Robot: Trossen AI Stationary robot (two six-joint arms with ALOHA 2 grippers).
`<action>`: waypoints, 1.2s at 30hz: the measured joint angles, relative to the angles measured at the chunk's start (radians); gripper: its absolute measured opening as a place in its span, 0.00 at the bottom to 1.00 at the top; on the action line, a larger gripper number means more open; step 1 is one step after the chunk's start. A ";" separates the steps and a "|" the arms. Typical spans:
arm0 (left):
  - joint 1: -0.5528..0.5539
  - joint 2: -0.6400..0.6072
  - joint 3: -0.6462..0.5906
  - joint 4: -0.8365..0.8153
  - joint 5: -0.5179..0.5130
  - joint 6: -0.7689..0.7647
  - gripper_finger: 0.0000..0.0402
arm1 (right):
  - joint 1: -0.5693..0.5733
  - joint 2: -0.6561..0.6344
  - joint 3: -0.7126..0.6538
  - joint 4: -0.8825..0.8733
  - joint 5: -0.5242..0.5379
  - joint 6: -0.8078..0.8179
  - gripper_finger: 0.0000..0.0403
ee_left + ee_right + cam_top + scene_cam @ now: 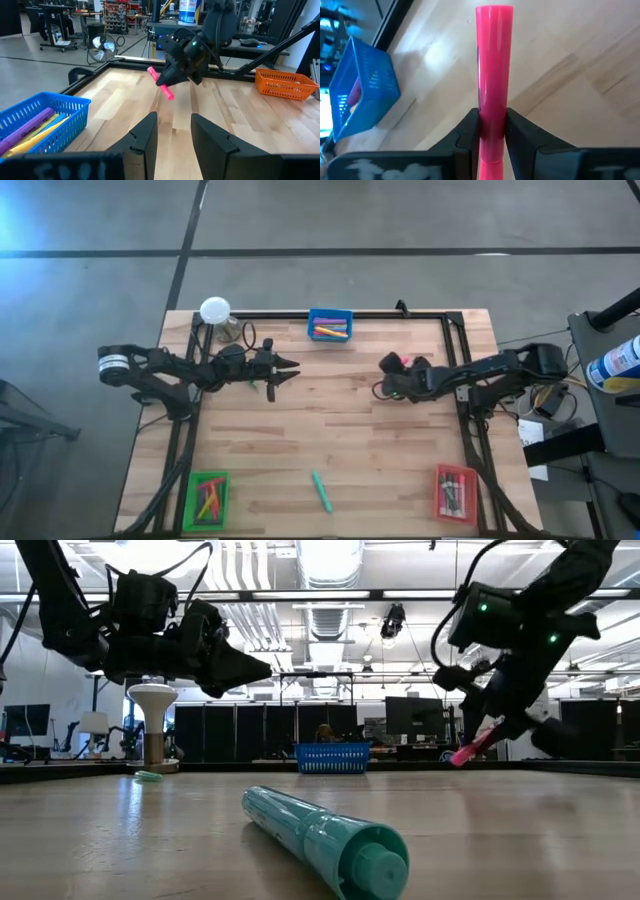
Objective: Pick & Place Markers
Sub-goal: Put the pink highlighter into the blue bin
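My right gripper [493,131] hovers over the table's right middle, shut on a pink marker [493,65], which also shows in the low view [470,748]. My left gripper [172,135] is open and holds nothing, raised over the left middle [290,368] and facing the right gripper. A teal marker [320,490] lies flat near the near edge, close up in the low view [320,835]. A small green piece [148,776] lies below the left arm. Pink and yellow markers lie in the blue tray [330,326], and more lie in the green tray [207,498] and the red tray [455,492]. My right gripper pinches the pink marker around its middle between the two fingers [470,131]. The marker lies across the fingers, and sticks out on both sides of them. It is lifted clear of the table and slants downward in the low view.
The blue tray stands at the middle of the far edge, the green tray at the near left, the red tray at the near right. A white-topped stand [215,310] sits at the far left corner. Black frame rails [470,430] run along the table's sides. An orange basket [287,82] shows behind the right arm.
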 joint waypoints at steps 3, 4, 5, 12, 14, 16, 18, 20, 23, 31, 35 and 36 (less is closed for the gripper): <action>0.000 0.000 0.000 0.000 0.000 0.000 0.28 | 0.000 0.038 0.000 0.037 0.005 0.039 0.18; 0.000 0.000 0.000 0.000 0.000 0.000 0.28 | 0.000 0.045 0.000 0.041 0.005 0.047 0.18; 0.000 0.000 0.000 0.000 0.000 0.000 0.28 | 0.000 0.048 0.000 0.041 0.004 0.047 0.19; 0.000 0.000 0.000 0.000 0.000 0.000 0.28 | 0.001 0.052 -0.001 0.041 -0.003 0.042 0.27; 0.000 0.000 0.000 0.000 0.000 0.000 0.28 | 0.001 0.053 -0.001 0.041 -0.003 0.042 0.29; 0.000 0.000 0.000 0.000 0.000 0.000 0.28 | 0.001 0.054 -0.001 0.041 -0.004 0.039 0.31; 0.000 0.000 0.000 0.000 0.000 0.000 0.28 | -0.002 0.053 -0.001 0.039 -0.005 0.001 0.32; 0.000 0.000 0.000 0.000 0.000 0.000 0.28 | -0.021 0.039 -0.001 0.040 0.007 -0.126 0.33; 0.000 0.000 0.000 0.000 0.000 0.000 0.28 | -0.082 -0.011 0.011 0.052 -0.004 -0.527 0.33; 0.000 0.000 0.000 0.000 0.000 0.000 0.28 | -0.213 -0.100 0.196 0.112 -0.246 -1.502 0.26; 0.000 0.000 0.000 -0.001 0.000 0.000 0.28 | -0.277 -0.055 0.308 0.048 -0.392 -1.827 0.19; 0.000 0.000 0.000 0.000 0.000 0.000 0.28 | -0.294 -0.036 0.331 0.021 -0.414 -1.885 0.17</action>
